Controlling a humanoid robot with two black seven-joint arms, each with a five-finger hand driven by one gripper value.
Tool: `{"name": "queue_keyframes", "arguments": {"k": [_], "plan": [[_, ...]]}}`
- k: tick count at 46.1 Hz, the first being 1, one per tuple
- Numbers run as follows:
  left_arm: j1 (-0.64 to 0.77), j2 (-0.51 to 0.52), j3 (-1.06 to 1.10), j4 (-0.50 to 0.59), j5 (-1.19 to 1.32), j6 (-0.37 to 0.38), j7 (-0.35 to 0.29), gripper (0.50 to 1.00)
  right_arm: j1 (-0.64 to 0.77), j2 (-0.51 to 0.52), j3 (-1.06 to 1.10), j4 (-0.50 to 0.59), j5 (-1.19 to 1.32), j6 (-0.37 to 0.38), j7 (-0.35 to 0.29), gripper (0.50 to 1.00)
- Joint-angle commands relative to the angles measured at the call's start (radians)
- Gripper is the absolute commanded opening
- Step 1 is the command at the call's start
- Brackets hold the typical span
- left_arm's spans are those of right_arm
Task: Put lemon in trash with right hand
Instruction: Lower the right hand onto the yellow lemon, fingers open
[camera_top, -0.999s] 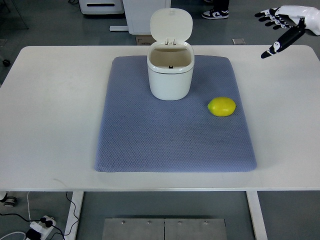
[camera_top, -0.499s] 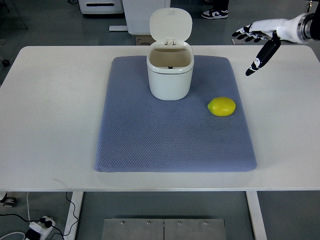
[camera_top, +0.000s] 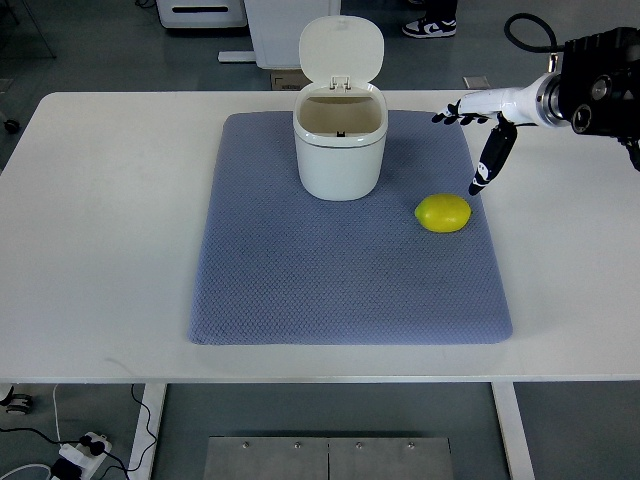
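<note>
The lemon (camera_top: 443, 213) lies on the blue-grey mat (camera_top: 350, 290), on its right side, to the right of and nearer than the white trash bin (camera_top: 340, 145). Its long axis runs left to right, with a small nub at the left end. The bin stands at the mat's far middle, its lid (camera_top: 342, 47) tipped up and back. The right hand (camera_top: 480, 125) hovers above the mat's far right corner, fingers spread and holding nothing, the thumb hanging down toward the lemon without touching it. The mat rests on the white tabletop (camera_top: 100, 230).
</note>
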Motion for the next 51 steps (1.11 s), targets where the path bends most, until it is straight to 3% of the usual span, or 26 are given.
{"name": "queue_keyframes", "arguments": {"k": [1,12,31,51], "plan": [[0.0,0.0,0.0,0.0,0.0,0.0,0.001,1.0,0.0,0.014,-0.009,0.002,0.016,-0.008,-0.008,0.977],[0.0,0.0,0.0,-0.001,0.0,0.0,0.001,1.0,-0.029,0.086,-0.021,0.005,0.072,-0.055,-0.011,0.962],[0.0,0.0,0.0,0.0,0.0,0.0,0.0,1.0,-0.092,0.121,-0.021,0.007,0.086,-0.098,-0.021,0.958],[0.0,0.0,0.0,0.0,0.0,0.0,0.0,1.0,-0.152,0.121,-0.021,-0.002,0.075,-0.118,-0.014,0.824]]}}
